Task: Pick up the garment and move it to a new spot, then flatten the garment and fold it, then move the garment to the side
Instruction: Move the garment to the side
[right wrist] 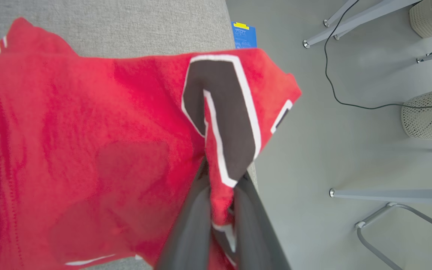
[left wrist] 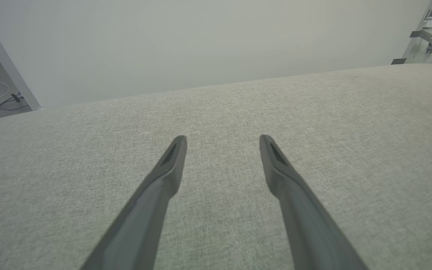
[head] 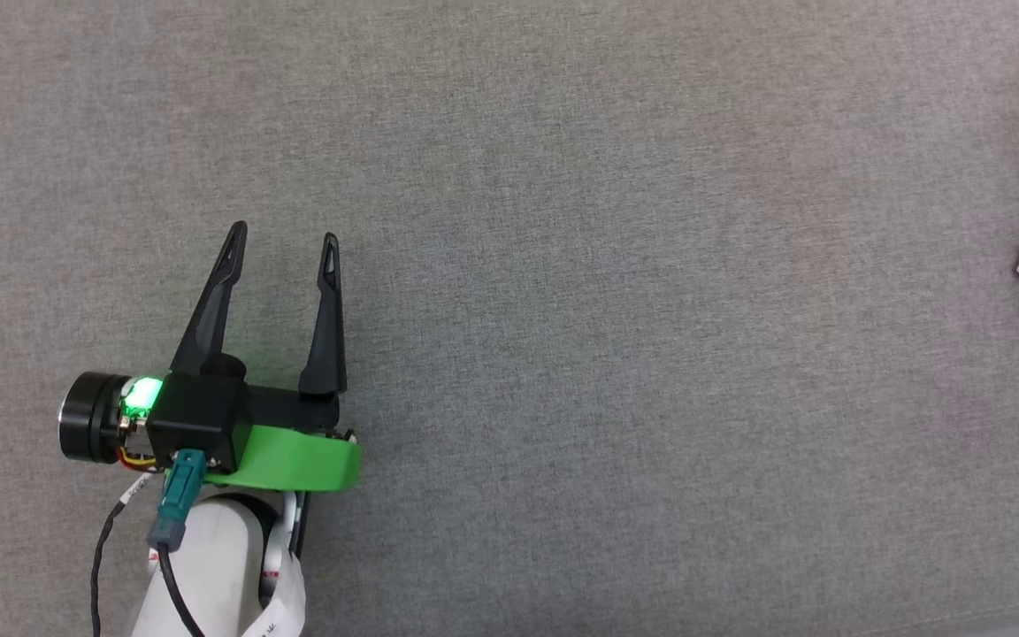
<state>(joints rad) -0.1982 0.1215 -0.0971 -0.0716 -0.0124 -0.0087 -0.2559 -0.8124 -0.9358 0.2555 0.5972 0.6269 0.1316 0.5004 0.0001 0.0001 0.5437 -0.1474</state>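
My right pincer (right wrist: 223,173) is clamped on a fold of the shirt (right wrist: 88,131), right at its black numeral (right wrist: 223,112). The shirt lies bunched at the far right edge of the grey table (head: 607,265). My left pincer (head: 284,232) hovers spread and empty, well apart from it. The pinch looks thin to me, so the soft knit could slip free, or its overhang could drag it floorward. The cloth is fuzzy red, the numeral smooth and white-edged, and the tabletop coarse-woven.

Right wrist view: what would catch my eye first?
The bright red garment with its big black numeral, pinched in the right claw, in the right wrist view. Next, the left claw, wide open and empty, glowing green at its base, lower left in the head view.
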